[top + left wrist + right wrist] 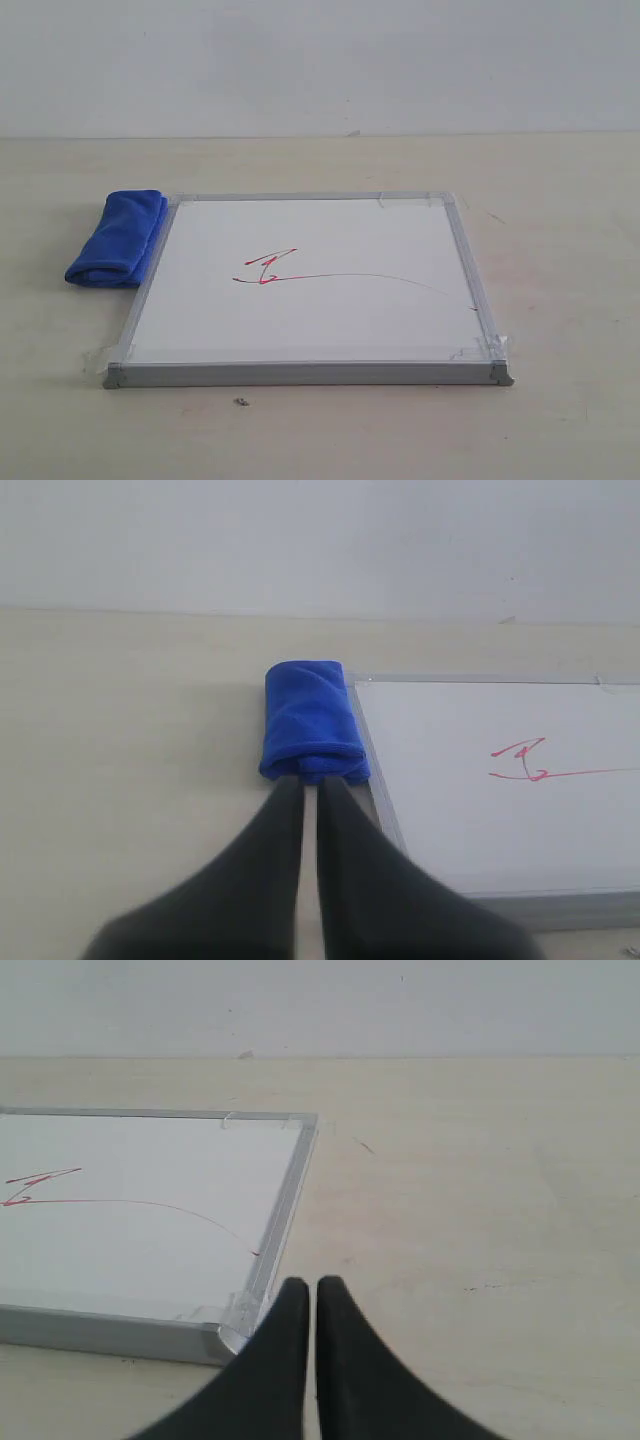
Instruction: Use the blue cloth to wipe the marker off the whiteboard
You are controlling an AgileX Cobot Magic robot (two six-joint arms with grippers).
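Clearly, left gripper (310,784) and right gripper (312,1285) are held closed, empty; the blue cloth (118,238) is laid against the whiteboard (330,320)

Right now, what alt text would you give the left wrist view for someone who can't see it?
Two dark fingers, close together, point at a folded blue cloth lying on a pale table beside a metal-framed whiteboard. A red marker scribble with a trailing line crosses the board.
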